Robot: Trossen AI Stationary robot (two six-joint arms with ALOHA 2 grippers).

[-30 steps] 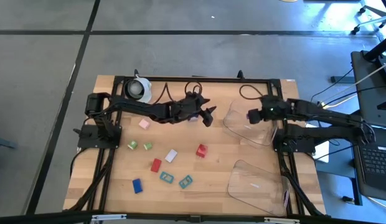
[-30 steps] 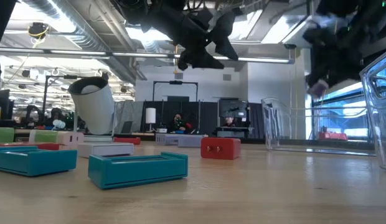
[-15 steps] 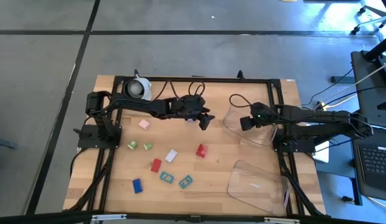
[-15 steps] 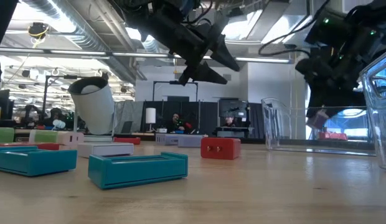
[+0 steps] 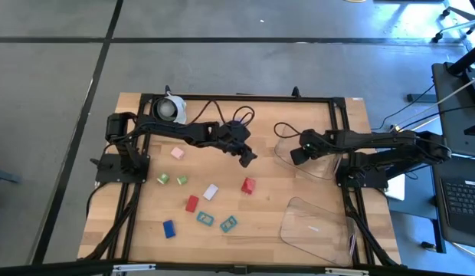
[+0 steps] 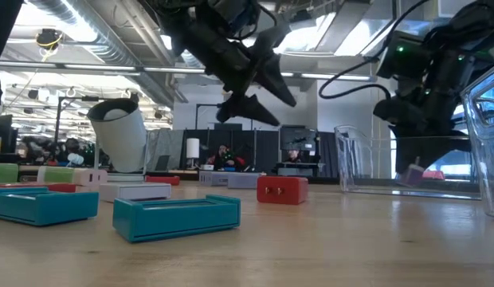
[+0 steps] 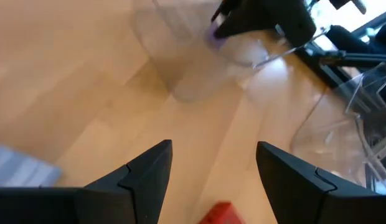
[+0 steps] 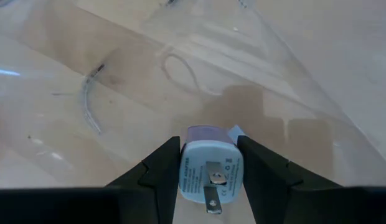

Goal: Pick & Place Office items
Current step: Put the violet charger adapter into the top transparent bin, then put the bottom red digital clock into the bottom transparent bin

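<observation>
Right gripper (image 8: 208, 163): a lavender plug (image 8: 208, 168) is being gripped in the jaws, over the far tray (image 5: 318, 165).
Left gripper (image 7: 211, 165): jaws are being held open, empty, above the red block (image 5: 248, 185).
Remaining: several items are lying loose on the worktop (image 5: 268, 222); near tray (image 5: 299, 230) looks empty.

A light wooden table (image 5: 299, 192) carries everything. Near its centre lies a red block (image 5: 248, 185). At eleven o'clock stands a white roll (image 5: 171, 109). Two clear trays rest at three (image 5: 318, 165) and five o'clock (image 5: 318, 224). Small coloured pieces (image 5: 195, 203) scatter from seven to nine o'clock.
</observation>
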